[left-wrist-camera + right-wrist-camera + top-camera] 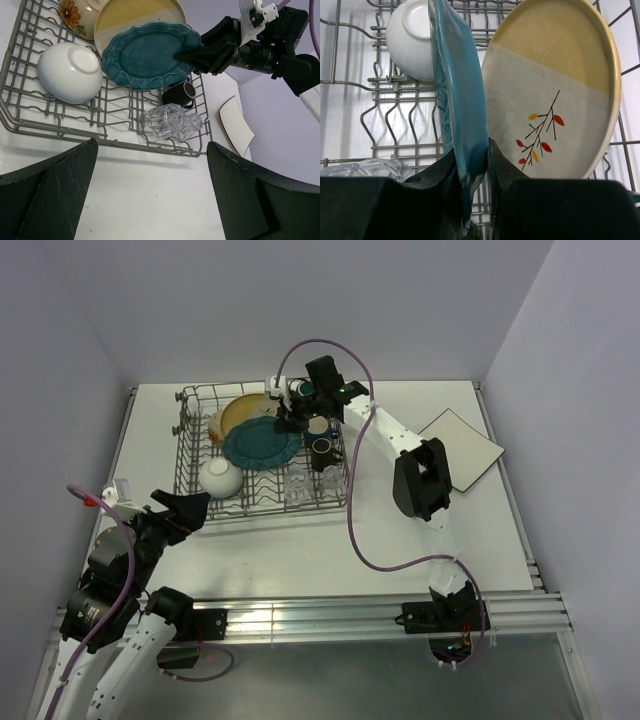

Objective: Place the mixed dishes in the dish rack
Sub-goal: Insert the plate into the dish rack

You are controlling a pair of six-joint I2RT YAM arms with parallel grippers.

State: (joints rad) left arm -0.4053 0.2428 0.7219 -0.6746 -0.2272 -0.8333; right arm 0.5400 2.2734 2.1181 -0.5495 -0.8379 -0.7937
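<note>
White tabletop (300,550) under lilac walls carries the dish rack (181,440). Inside it the teal scalloped plate (460,100) stands on edge, its rim pinched between the narrowed right fingers (495,175). Just beside it leans the yellow-cream plate (555,75); a white bowl (220,477), dark mug (322,448) and clear glasses (172,120) sit in the rack. The left fingers (188,508) hover spread wide and empty off the rack's near left corner. A white square plate (462,448) lies on the tabletop, right of the rack.
</note>
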